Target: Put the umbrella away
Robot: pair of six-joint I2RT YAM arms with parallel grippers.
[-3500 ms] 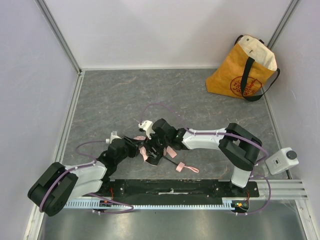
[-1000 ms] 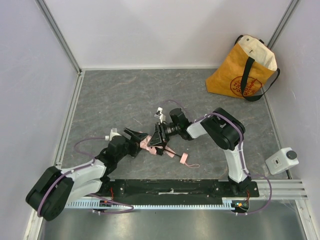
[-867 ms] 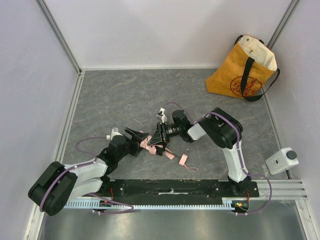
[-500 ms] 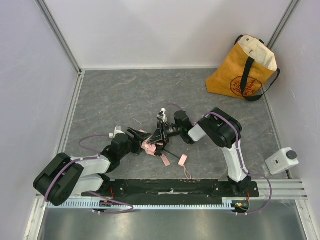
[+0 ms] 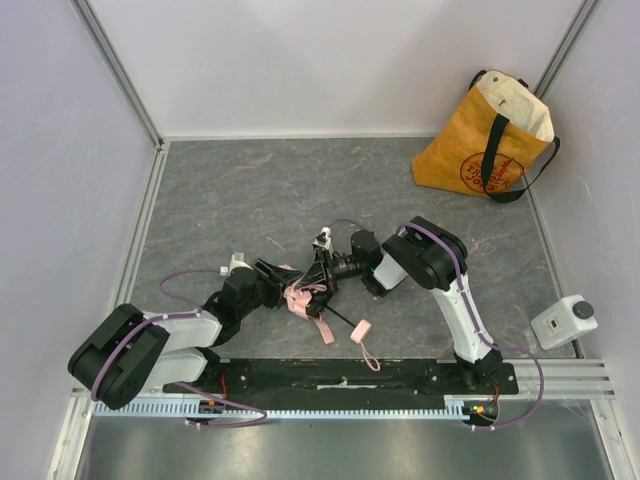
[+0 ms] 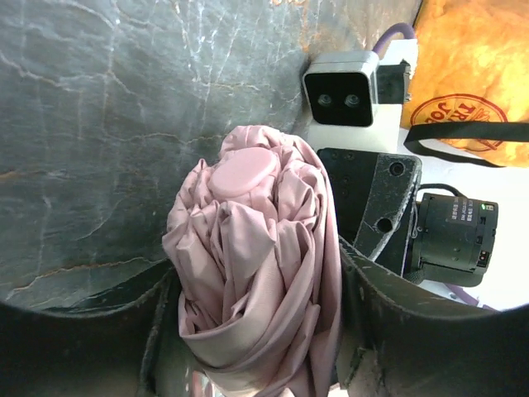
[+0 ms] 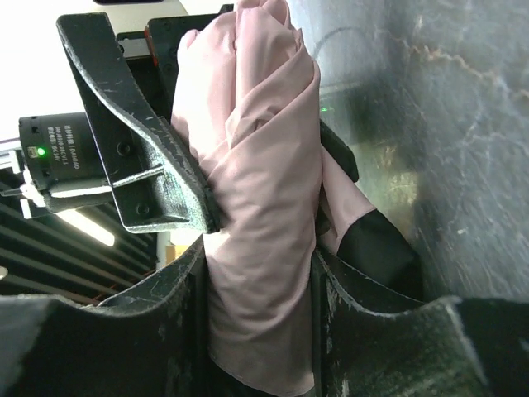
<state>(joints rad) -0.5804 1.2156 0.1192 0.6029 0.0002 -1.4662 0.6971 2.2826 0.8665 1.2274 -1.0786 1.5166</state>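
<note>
The umbrella [image 5: 298, 299] is a folded pale pink bundle just above the middle of the grey floor, held between both grippers. Its thin black shaft runs right and nearer to the small pink handle [image 5: 362, 328], and the wrist strap trails toward the base rail. My left gripper [image 5: 278, 285] comes in from the left. In the left wrist view its fingers [image 6: 364, 289] press the crumpled fabric [image 6: 248, 248] from both sides. My right gripper [image 5: 318, 277] comes from the right, shut on the fabric [image 7: 252, 165], which fills the gap between its fingers [image 7: 178, 314].
A yellow tote bag [image 5: 485, 140] with black straps stands open at the back right corner, and shows beyond the right gripper [image 6: 471, 74]. A small white box [image 5: 565, 321] sits at the right edge. White walls enclose the floor on three sides.
The left gripper has opened wider on the pink fabric. The right gripper has turned, and the handle and strap have swung toward the near edge.
</note>
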